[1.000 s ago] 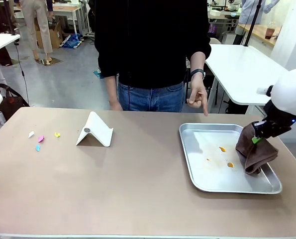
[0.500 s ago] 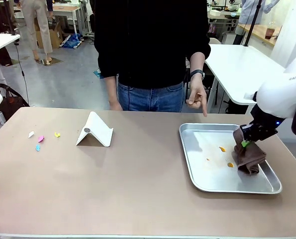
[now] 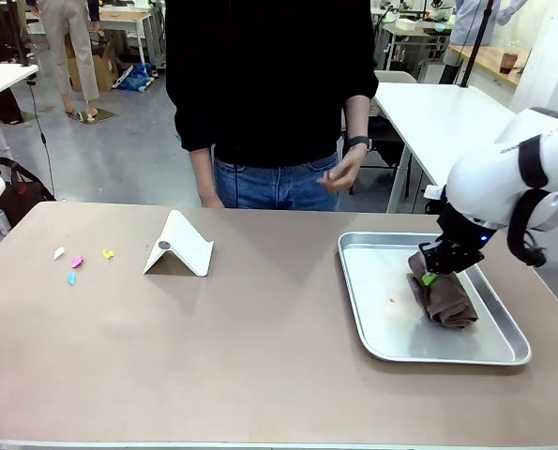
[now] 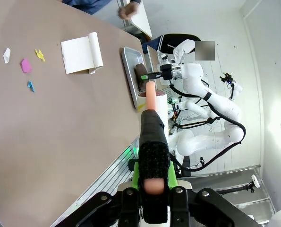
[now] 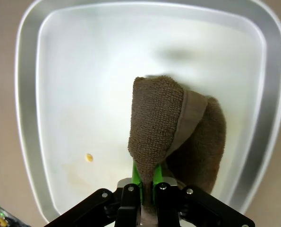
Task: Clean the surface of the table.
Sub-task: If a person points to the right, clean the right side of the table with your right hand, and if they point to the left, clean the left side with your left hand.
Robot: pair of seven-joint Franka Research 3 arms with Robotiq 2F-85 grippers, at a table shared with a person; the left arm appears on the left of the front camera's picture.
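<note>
A: Starting with the table. Where is it sitting?

B: It is stretching across the whole front view, beige-brown top, with the person standing at its far edge. The person's hand is hanging raised in front of the body, well clear of the top.

A: What is lying on it?

B: On the robot's right, a silver tray. Left of the middle, a white folded stand is standing like a small tent. Farther left, a few small coloured scraps are lying loose on the bare top.

A: Right gripper?

B: It is reaching down into the tray, with its jaws pinching narrow on one end of a brown cloth. The right wrist view is showing the cloth rising from between the green pads and folding over. The rest of it is resting on the tray floor, toward the tray's right half.

A: Anything else in the tray?

B: One small orange speck is lying on the floor, apart from the cloth.

A: Left gripper?

B: It is hovering off the table's edge, above the floor. Its jaws are sitting narrow, with the green pads clamping a peach-coloured stick that is wearing a black textured sleeve. What the stick is, I cannot tell.
</note>
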